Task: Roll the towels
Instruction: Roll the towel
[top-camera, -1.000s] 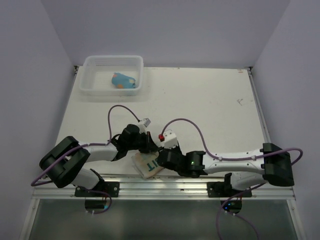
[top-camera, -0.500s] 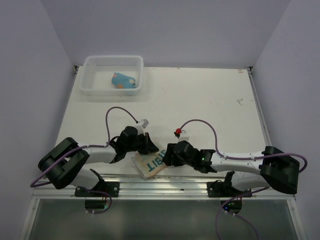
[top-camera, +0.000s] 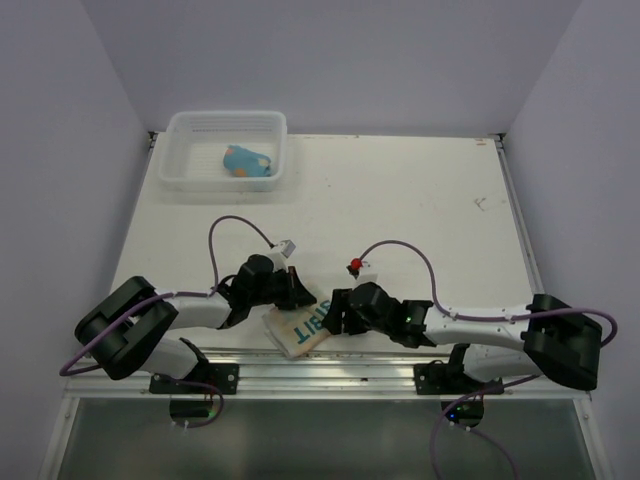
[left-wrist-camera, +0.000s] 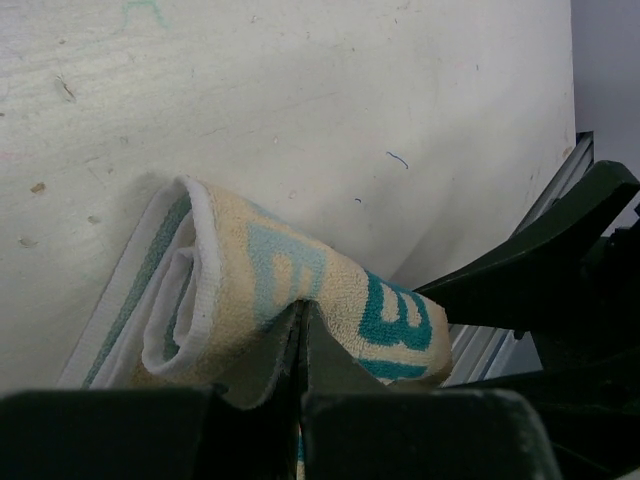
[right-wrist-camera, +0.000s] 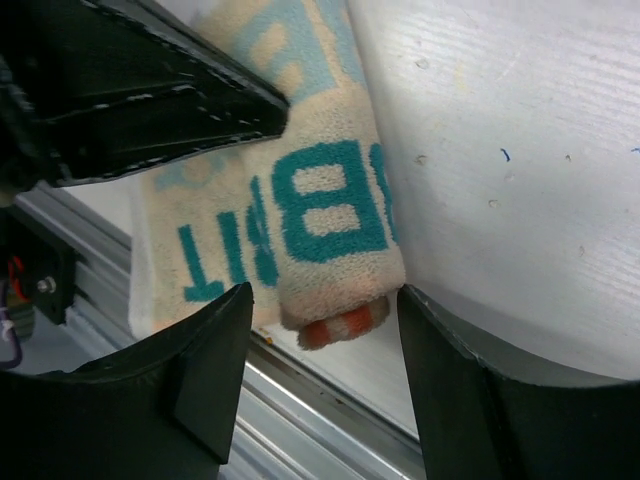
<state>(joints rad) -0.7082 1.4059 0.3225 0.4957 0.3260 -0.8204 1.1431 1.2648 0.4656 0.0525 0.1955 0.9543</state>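
The cream towel (top-camera: 300, 326) with teal RABBIT lettering lies partly rolled at the table's near edge. In the left wrist view its roll (left-wrist-camera: 300, 285) lies across my left gripper (left-wrist-camera: 302, 318), which is shut with its tips pressed against the roll's side. My left gripper (top-camera: 296, 296) sits just behind the towel. My right gripper (right-wrist-camera: 322, 305) stands open, one finger on each side of the roll's orange-striped end (right-wrist-camera: 335, 325), touching neither side. The blue dotted towel (top-camera: 247, 161) lies bundled in the white basket (top-camera: 181, 126).
An aluminium rail (right-wrist-camera: 310, 400) runs along the near table edge just under the cream towel's end. The basket stands at the back left. Purple cables (top-camera: 395, 246) loop above both wrists. My left fingers (right-wrist-camera: 150, 100) cross the towel in the right wrist view.
My right gripper has opened wider and come down at the towel's right end. The left gripper has stayed shut against the roll.
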